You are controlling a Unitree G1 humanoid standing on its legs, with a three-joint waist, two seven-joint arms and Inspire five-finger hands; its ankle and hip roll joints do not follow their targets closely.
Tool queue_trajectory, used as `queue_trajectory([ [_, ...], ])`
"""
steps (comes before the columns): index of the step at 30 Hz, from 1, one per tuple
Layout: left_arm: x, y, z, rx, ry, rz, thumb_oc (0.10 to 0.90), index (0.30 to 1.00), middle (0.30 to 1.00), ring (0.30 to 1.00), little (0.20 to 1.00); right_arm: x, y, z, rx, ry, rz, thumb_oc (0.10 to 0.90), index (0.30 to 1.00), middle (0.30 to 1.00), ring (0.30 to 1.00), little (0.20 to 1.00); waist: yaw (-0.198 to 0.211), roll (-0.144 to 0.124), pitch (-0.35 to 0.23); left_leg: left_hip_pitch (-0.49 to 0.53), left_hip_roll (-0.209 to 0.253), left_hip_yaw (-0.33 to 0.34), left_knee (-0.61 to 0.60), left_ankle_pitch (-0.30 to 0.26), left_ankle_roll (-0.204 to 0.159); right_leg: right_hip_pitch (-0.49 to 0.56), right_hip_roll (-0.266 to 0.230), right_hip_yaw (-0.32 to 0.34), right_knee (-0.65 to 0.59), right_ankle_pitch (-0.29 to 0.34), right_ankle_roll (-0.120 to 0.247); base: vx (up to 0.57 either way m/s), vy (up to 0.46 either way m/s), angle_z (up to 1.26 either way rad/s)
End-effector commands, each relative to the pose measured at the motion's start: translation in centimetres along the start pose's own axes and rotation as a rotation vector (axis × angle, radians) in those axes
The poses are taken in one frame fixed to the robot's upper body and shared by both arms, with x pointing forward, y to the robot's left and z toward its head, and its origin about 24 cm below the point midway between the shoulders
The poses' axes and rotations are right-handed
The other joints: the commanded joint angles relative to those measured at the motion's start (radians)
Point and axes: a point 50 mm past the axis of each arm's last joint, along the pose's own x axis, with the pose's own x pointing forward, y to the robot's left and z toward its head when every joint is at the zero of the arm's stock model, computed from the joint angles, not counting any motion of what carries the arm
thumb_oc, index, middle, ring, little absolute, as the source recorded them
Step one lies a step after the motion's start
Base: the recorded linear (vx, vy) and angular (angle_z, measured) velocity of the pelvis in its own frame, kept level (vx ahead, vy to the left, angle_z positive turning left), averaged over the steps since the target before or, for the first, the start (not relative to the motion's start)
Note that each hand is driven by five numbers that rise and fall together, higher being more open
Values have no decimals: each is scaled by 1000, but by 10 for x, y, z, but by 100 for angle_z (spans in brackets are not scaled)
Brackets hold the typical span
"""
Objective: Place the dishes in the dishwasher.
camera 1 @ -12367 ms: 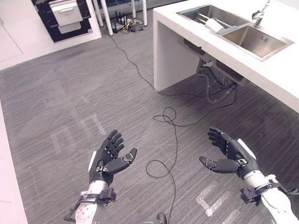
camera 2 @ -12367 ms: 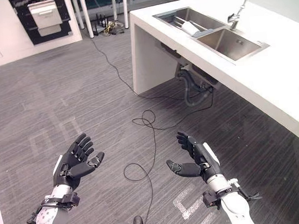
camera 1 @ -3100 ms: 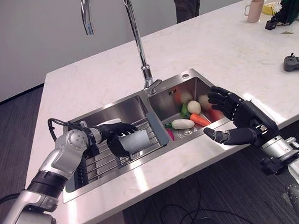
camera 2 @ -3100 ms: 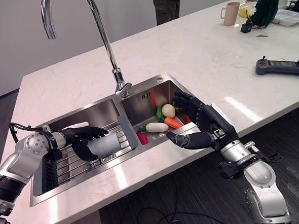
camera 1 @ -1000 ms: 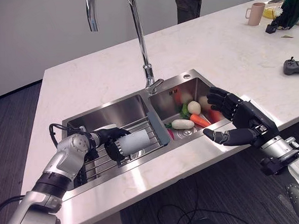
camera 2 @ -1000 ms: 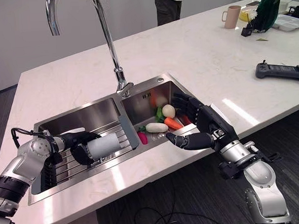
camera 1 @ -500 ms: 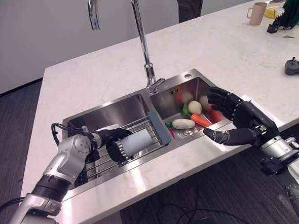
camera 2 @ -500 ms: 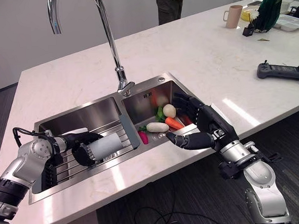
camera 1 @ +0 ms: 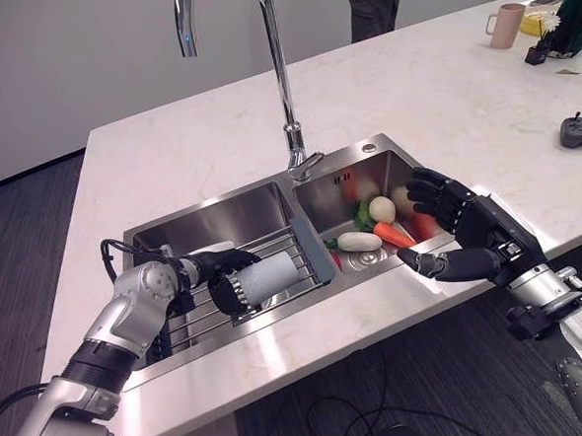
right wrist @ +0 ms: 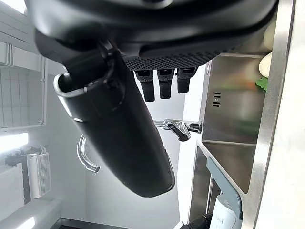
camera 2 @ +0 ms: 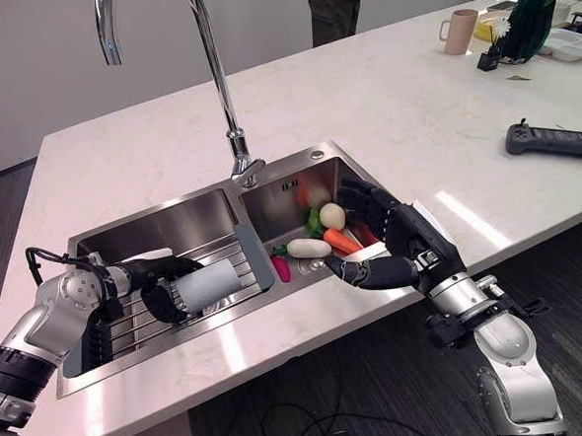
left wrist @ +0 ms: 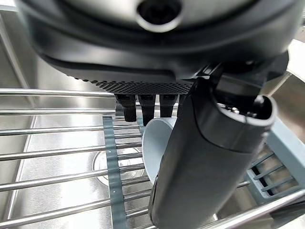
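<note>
A pale blue-grey cup (camera 1: 272, 274) lies on its side over the wire rack (camera 1: 197, 310) in the left basin of the steel sink (camera 1: 203, 214). My left hand (camera 1: 212, 266) is open at the cup's end, fingers nearly straight and thumb (left wrist: 205, 157) along its side; the cup (left wrist: 159, 143) shows past the thumb. My right hand (camera 1: 476, 231) hovers open, palm inward, above the front edge of the right basin, holding nothing; it also appears in the right wrist view (right wrist: 124, 129).
The right basin holds vegetables, among them a white radish (camera 1: 359, 241) and a carrot (camera 1: 403, 236). A tall faucet (camera 1: 278, 71) rises behind the divider. On the counter, far right, stand a pink mug (camera 1: 504, 24) and a dark controller (camera 1: 580, 131). A person (camera 1: 377, 0) stands beyond the counter.
Twelve seconds ago both hands were open above the floor, away from the sink. In the last second both hands and the cup have stayed put.
</note>
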Motion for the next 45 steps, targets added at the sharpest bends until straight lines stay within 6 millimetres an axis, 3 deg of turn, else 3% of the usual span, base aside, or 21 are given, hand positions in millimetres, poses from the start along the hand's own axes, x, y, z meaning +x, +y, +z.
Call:
queue_trajectory([
  [1,-32,59,23,53,-92,230,800,900,900,900,900,13,-9,43,-55,-235,-14,800,900,900,900,900,6,21,-31,57,-8,-107,115,-252,-4,24,31,-77,-50,-35,27,0,0,0],
  [14,-42,62,29,42,-150,259,800,900,900,900,900,12,-8,42,-56,-227,-13,800,900,900,900,900,13,22,-32,57,-7,-105,115,-252,-4,25,24,-86,-50,-35,29,0,0,0],
  [19,-40,57,20,36,-110,239,800,900,900,900,900,11,-8,40,-50,-219,-14,800,900,900,900,900,17,20,-32,60,-3,-96,115,-254,-3,27,17,-98,-50,-35,30,13,-4,0],
  [25,-55,65,9,-13,-104,289,800,900,900,900,900,9,-11,42,-62,-213,-18,800,900,900,900,900,25,22,-27,60,-2,-93,115,-252,-6,26,14,-105,-50,-35,29,0,0,0],
  [40,-68,63,18,-37,-208,300,800,900,900,900,900,6,-11,43,-65,-214,-28,800,900,900,900,900,37,17,-24,59,-2,-102,115,-249,-7,29,12,-115,-50,-38,26,0,0,0],
  [45,-63,55,21,-30,-209,262,800,900,900,900,900,7,-10,41,-63,-213,-35,800,900,900,900,900,37,15,-25,60,-3,-102,115,-251,-5,30,11,-117,-50,-38,26,0,0,0],
])
